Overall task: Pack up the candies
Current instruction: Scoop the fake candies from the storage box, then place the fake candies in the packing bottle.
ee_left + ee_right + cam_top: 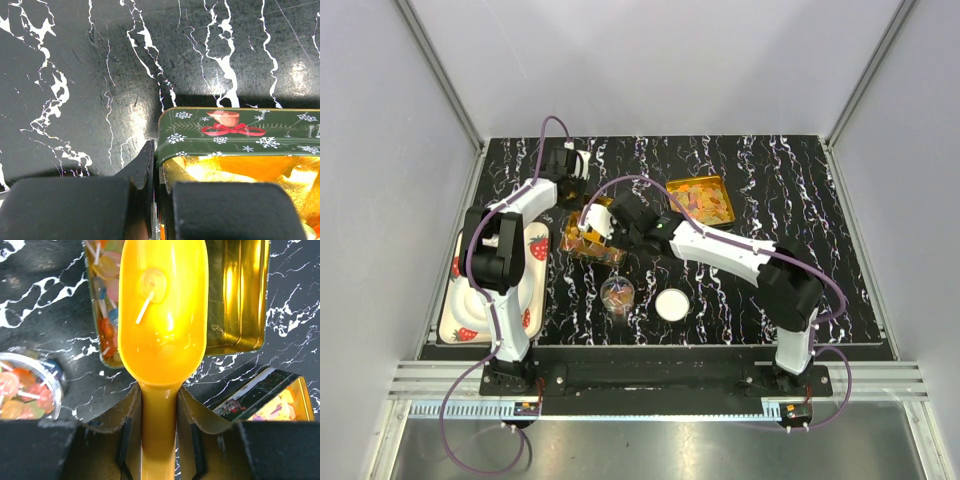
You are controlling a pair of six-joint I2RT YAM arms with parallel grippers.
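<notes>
The right hand (pixel 159 402) clamps the scoop (pixel 165 315) by its handle. One candy (pixel 152 280) lies in the bowl, its stick slanting back toward the handle. Other candies (pixel 702 202) fill a gold tin (pixel 670 190) near the far edge of the surface (pixel 800 170). The left hand (pixel 159 175) pinches the wall of the green tin (pixel 230 135).

Table top: black slab (pixel 800 200) carried white, marble-like veining; fine scratches showed close up.
Rear wall: plain pale grey panel (pixel 650 60) stood behind the table's far edge.
Side walls: matching grey panels closed the left (pixel 380 150) and the right (pixel 920 150).
Corner posts: aluminium profiles (pixel 440 70) rose from both far table corners.
Near rail: slotted aluminium extrusion (pixel 650 385) ran along the table's near edge.
Lower surface: brushed metal sheet (pixel 650 450) lay in front of the rail.
Light: even and diffuse; soft glare patches (pixel 130 107) lay on the slab; a bright strip (pixel 650 412) edged the rail.
</notes>
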